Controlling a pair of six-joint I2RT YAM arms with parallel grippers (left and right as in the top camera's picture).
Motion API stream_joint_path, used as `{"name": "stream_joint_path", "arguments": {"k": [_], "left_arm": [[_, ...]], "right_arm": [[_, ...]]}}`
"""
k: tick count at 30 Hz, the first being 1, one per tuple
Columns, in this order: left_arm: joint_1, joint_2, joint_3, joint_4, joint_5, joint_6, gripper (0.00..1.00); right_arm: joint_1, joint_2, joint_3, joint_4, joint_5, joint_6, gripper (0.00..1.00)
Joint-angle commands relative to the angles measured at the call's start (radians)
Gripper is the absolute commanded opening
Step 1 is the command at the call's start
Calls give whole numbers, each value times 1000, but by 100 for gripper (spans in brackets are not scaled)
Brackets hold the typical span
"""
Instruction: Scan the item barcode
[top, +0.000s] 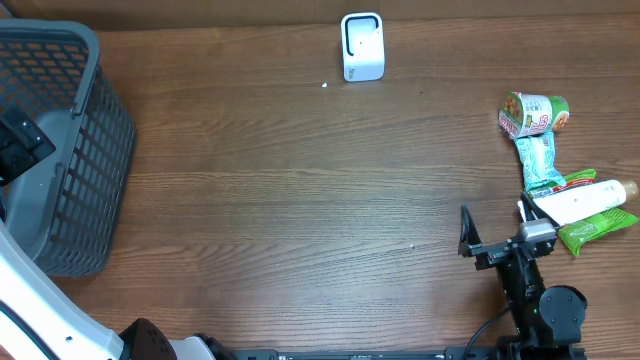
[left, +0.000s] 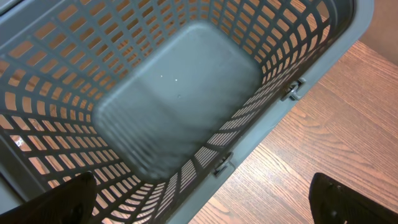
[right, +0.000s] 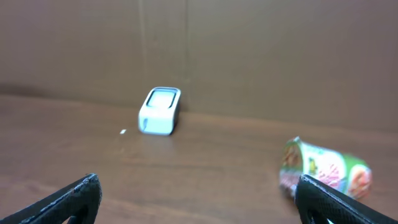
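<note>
The spread, empty right end effector (the left end effector, likewise spread, hangs over the basket) could pinch two heaped items at once, spoiling the read at the scanner.

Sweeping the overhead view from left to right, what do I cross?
Gray basket → white scanner → right end effector, open → white tube. The cup and packets overlap these, so they are left out.
</note>
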Motion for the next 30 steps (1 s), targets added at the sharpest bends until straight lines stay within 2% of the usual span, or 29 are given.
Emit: {"name": "stream_joint_path", "arguments": {"k": [1,4,30], "left_arm": [[0,-7,12,3,4,-7,100],[0,-7,12,3,4,-7,100],[0,-7,12,3,4,-7,100]], "right_arm": [[6,-12,-10,-13,-69,13,100],[6,-12,-10,-13,-68,68,100],[6,-12,-10,-13,-68,68,100]]}}
